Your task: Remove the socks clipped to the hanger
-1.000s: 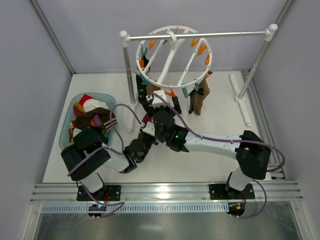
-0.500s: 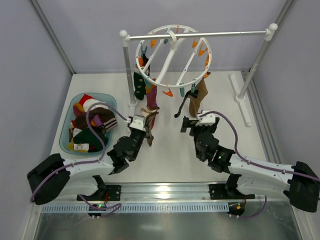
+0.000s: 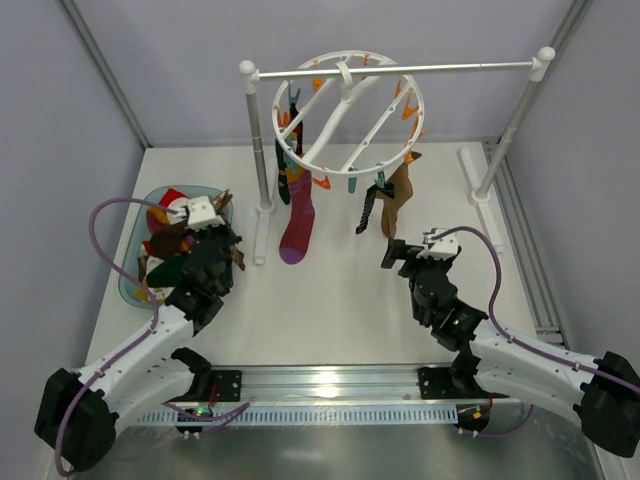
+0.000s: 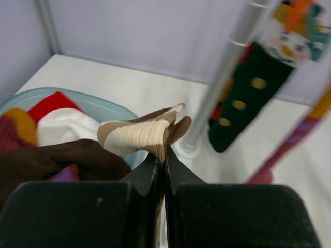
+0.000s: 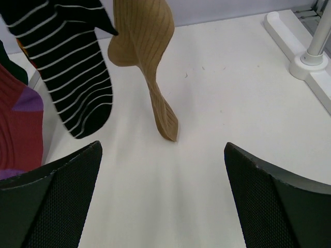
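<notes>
L gripper (image 4: 164,156) is pinching a tan sock (image 4: 138,135) at the bin (image 4: 106,106) rim; best dropping it well inside. R gripper (image 5: 163,150) is gaping wide, empty.

The hanger (image 3: 338,118) hangs from the rack (image 3: 400,70) bar at 12 o'clock on the table (image 3: 350,290). A long sock (image 3: 297,215) hangs below its 8 o'clock rim, just beside the rack's left post. A pair of socks (image 3: 398,195) hangs below its 4 o'clock rim. At 9 o'clock sits a tub (image 3: 128,283) holding a heap of socks (image 3: 165,212). The left gripper (image 4: 164,157) pinches a loose sock (image 4: 142,134) over the tub's 3 o'clock edge. The right gripper (image 5: 163,147) sits at 4 o'clock, before the pair.
</notes>
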Robot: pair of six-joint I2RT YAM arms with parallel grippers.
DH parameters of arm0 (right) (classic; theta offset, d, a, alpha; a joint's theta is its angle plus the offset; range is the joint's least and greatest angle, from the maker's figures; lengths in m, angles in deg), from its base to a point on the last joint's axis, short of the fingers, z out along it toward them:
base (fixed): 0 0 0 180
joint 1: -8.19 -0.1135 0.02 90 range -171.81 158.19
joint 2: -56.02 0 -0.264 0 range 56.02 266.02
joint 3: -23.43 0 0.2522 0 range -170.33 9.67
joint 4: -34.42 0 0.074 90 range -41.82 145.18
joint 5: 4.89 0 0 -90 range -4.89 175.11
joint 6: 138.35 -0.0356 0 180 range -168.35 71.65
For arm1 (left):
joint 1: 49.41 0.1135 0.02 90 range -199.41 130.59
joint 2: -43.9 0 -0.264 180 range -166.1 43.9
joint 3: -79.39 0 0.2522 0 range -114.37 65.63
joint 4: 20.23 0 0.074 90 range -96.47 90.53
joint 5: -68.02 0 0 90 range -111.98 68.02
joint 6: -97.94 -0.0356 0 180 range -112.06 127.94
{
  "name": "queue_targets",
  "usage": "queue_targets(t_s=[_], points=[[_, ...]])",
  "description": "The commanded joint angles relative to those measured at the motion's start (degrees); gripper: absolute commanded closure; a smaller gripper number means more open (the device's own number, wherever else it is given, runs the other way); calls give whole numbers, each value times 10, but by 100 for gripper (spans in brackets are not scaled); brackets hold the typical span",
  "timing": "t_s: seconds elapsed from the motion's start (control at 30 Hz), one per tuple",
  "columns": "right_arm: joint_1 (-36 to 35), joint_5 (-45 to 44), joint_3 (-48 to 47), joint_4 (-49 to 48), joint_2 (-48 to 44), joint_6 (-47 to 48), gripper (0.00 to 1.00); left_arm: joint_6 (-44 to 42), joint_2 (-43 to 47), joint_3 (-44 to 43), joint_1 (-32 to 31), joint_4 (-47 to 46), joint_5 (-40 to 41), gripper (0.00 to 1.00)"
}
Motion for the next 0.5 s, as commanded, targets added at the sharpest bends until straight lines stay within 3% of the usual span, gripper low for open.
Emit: queue_targets(t_s=[0.0, 0.1, 0.3, 0.47], points=[[24, 22, 15, -23, -11, -38, 0, 112, -19, -11, 118, 35, -104, 100], [43, 50, 28, -26, -27, -44, 0, 99, -72, -44, 130, -4, -52, 100], [75, 74, 47, -28, -45, -48, 0, 77, -151, -128, 156, -47, -24, 100], [99, 101, 54, -33, -48, -52, 0, 68, -193, -118, 179, -151, 14, 100]])
